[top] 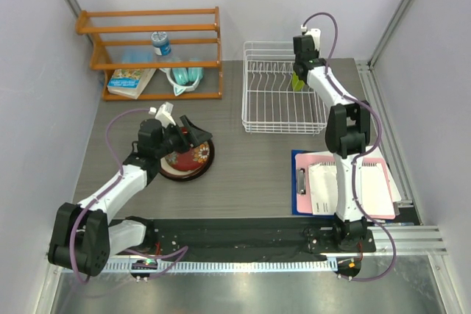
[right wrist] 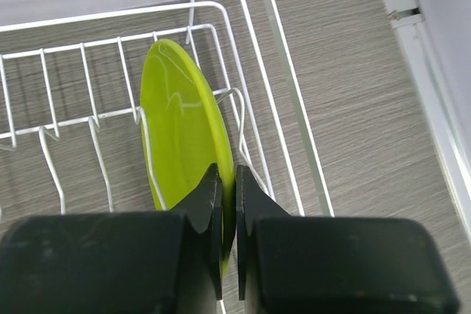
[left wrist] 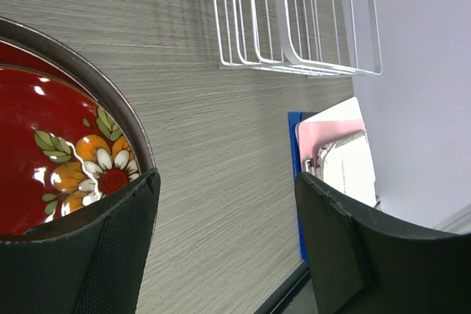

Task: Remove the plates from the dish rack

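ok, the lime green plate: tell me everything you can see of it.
The lime green plate is round, plain and glossy, with faint scuffs. It stands on edge between tines at the right end of the white wire dish rack. The right gripper is shut on its near rim.

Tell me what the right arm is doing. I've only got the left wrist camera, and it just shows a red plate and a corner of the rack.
Observer: The right gripper is shut on the rim of the lime green plate, which stands upright in the dish rack.
Operator: Any other plates in that rack?
Observer: None that the top view shows. The green one stands alone near the rack's right end.
Operator: What's at the far left of the table?
Observer: An orange wooden shelf stands in the far left corner.
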Available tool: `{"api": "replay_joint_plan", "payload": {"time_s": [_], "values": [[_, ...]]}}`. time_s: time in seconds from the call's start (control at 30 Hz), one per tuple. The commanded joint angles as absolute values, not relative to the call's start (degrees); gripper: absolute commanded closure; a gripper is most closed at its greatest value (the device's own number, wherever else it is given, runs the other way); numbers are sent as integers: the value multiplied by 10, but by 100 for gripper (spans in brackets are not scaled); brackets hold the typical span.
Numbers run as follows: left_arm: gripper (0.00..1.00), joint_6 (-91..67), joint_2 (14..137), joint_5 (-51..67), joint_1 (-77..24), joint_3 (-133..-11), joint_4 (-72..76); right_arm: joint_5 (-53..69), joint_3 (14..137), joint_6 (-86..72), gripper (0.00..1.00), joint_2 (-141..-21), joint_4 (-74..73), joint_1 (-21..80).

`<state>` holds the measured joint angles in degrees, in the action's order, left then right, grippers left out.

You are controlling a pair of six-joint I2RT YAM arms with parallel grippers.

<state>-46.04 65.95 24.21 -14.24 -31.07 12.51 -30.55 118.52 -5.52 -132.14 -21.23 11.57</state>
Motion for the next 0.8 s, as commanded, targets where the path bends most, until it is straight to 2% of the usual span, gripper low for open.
{"api": "replay_joint_plan", "payload": {"time_s": [0.0,0.17,0.3,0.5,0.77], "values": [[26,-468,657,261,-142,-318,155,-410,1183,-4,99,-1272,-171,131],[26,-466,653,261,-142,-321,145,-497,1115,66,99,-1206,-82,155],[25,-464,652,258,-142,-324,136,-502,1076,79,99,-1147,-49,165],[25,-466,651,255,-142,-330,130,-480,1051,21,99,-1059,-118,184],[21,-468,614,237,-142,-326,124,-316,907,-116,99,-885,-217,233]]}}
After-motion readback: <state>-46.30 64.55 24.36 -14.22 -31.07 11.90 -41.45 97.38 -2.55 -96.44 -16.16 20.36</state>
